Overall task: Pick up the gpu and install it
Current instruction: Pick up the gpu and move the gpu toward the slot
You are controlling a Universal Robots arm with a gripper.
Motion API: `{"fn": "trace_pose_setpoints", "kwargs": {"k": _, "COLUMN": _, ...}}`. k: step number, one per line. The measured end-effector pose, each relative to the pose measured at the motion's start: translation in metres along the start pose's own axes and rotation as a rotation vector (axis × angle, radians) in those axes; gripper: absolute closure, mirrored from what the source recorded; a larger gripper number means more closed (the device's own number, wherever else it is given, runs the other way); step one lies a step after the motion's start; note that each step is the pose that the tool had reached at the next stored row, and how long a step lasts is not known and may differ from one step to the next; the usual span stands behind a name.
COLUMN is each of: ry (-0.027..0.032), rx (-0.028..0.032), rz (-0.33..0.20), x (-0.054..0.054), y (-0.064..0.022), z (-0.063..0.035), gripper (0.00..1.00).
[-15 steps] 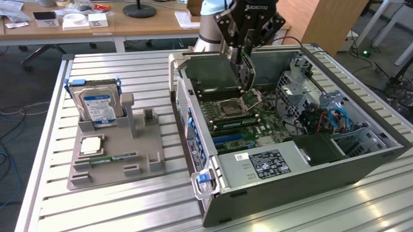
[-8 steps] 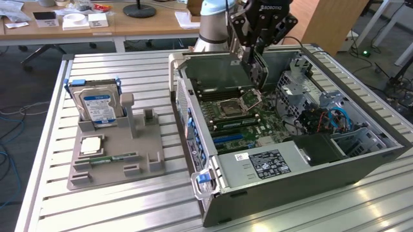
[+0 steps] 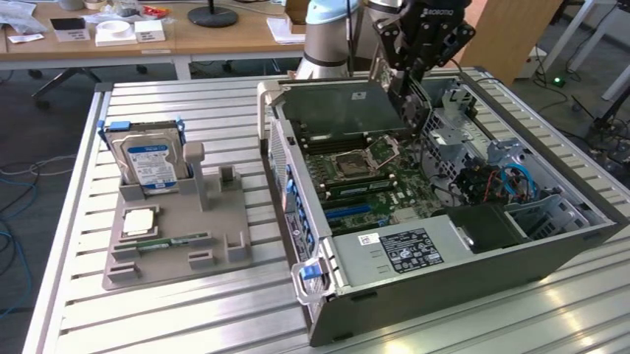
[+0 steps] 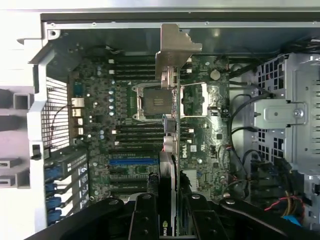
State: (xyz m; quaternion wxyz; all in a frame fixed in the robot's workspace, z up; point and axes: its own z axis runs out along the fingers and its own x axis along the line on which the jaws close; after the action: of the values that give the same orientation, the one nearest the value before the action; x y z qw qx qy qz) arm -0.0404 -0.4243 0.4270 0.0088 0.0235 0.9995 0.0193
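The gripper (image 3: 408, 80) hangs over the open computer case (image 3: 492, 276), and we see it shut tight on the gpu (image 3: 406, 110). The gpu stands on its thin edge above the green board (image 3: 340, 195) inside the case, close to the case's far wall. We cannot tell if it touches the board. In the wrist view, two black fingers (image 4: 145, 217) squeeze the gpu (image 4: 173, 130) from both sides. Its shiny metal bracket (image 4: 176, 47) sits at the end nearest the case wall.

The case lies on its side on a silver table (image 3: 197, 103) made of long metal slats. Beside the case, on the exterior view's left, a grey holder (image 3: 221, 221) rests on the same table. A hard drive (image 3: 147, 164) with a blue label stands up in the holder. A small green memory stick (image 3: 172, 241) lies flat in it. Both are well apart from the case.

Just behind the case we see the pale blue robot arm (image 3: 330, 33). Farther behind the case a wooden desk (image 3: 226, 40) holds small white boxes (image 3: 116, 31) and a round black stand (image 3: 212, 16). Cables (image 3: 15, 177) lie on the floor, far from the case on the exterior view's left.
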Motion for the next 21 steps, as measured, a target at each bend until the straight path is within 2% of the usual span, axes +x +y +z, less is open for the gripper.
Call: {"fn": "trace_pose_setpoints", "kwargs": {"k": 21, "ry": 0.0001, "rx": -0.0001, "rz": -0.002, "x": -0.087, "y": 0.0041, "z": 0.0016, "gripper": 0.74}}
